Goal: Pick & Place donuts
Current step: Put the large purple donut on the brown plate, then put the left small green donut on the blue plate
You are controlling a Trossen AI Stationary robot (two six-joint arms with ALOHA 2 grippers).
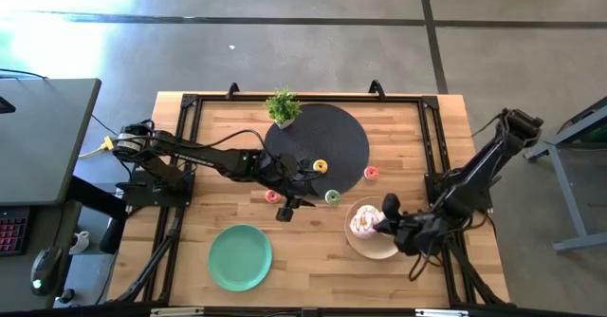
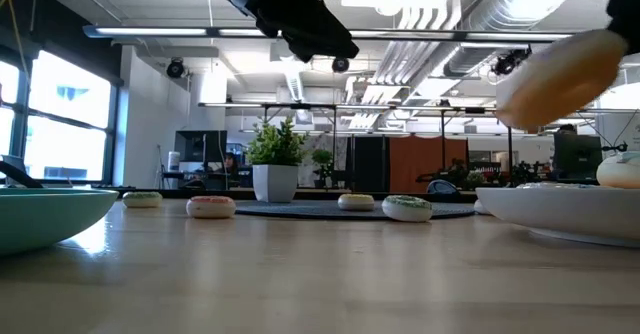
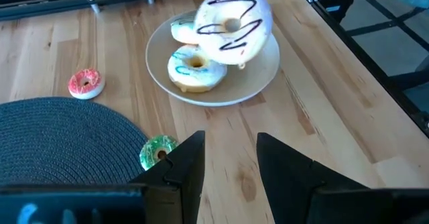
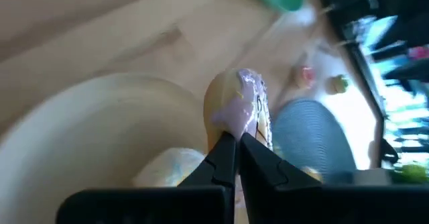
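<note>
My right gripper (image 1: 387, 224) is shut on a large pale-pink donut with dark drizzle (image 3: 234, 23), above the beige plate (image 1: 379, 251). Two more large donuts, white with green icing (image 3: 194, 70), lie flat on that plate. Mini donuts lie flat: a yellow one (image 1: 320, 166) on the dark round mat (image 1: 318, 137); a green one (image 1: 332, 196) and two pink ones (image 1: 371, 173) (image 1: 273, 196) on the wood. My left gripper (image 1: 289, 205) is open, in the air by the mat's near edge, beside the green mini donut (image 3: 159, 150). My right gripper (image 4: 236, 138) pinches the large donut's rim (image 4: 234, 120) between its two fingertips, coming in slanting from the table's right and near side. The donut stands on edge, tilted, its iced face toward the table's left, lifted clear above the beige plate (image 2: 560, 209).
A green plate (image 1: 240, 257) sits near the table's near edge, left of centre. A small potted plant (image 1: 283, 108) stands on the mat's far edge. Black frame rails run along the table's left, right and far sides. Bare wood lies between the two plates.
</note>
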